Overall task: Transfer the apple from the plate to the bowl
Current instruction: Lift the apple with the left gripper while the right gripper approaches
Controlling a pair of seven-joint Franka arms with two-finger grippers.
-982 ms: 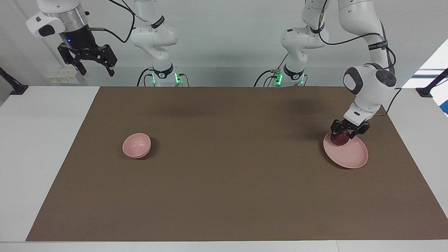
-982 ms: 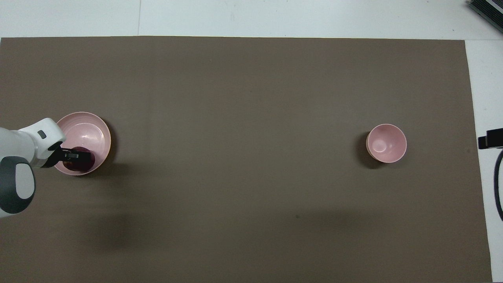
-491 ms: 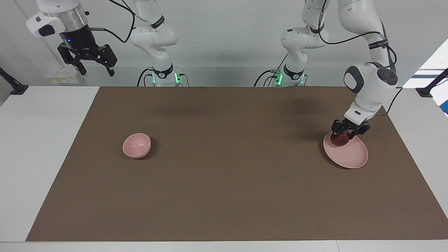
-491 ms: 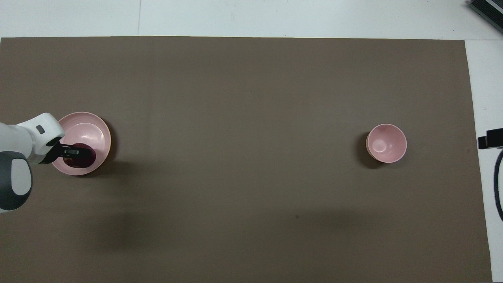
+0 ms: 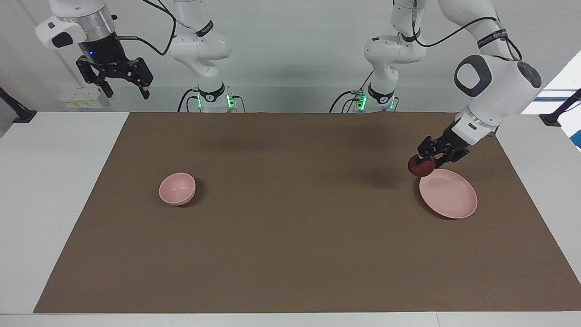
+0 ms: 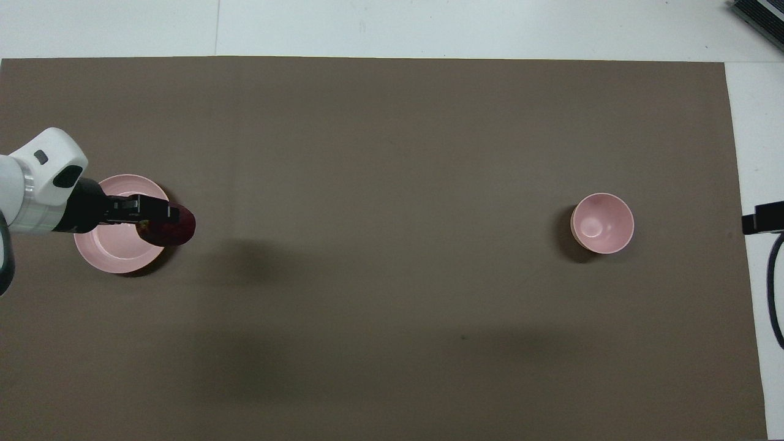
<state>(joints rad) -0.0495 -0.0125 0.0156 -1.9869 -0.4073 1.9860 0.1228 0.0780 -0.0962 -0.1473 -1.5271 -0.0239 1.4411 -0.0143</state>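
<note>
The small round dark red apple [image 5: 420,166] is held in the air, clear of the table, over the edge of the wide, shallow pale pink plate [image 5: 449,200] that faces the middle of the table. It is clamped between the fingers of the left gripper [image 5: 429,160], whose jaws are closed on the fruit from above and slightly from the side. In the overhead view the apple [image 6: 166,227] is seen overlapping the plate's rim [image 6: 116,260], with a yellowish patch showing beside the black fingers [image 6: 150,210].

The plate is set on the brown mat [image 5: 290,236] toward the left arm's end of the table, and nothing is lying in it. A dark shadow is cast on the mat just beside the plate, toward the table's middle.

The small, deep pale pink bowl [image 5: 177,188] is placed well apart from the plate, toward the right arm's end of the table, upright and with nothing inside it.

The right gripper [image 5: 122,86] is held high by its waiting arm, above the white table edge near the robots, with its jaws spread wide and nothing between them.
</note>
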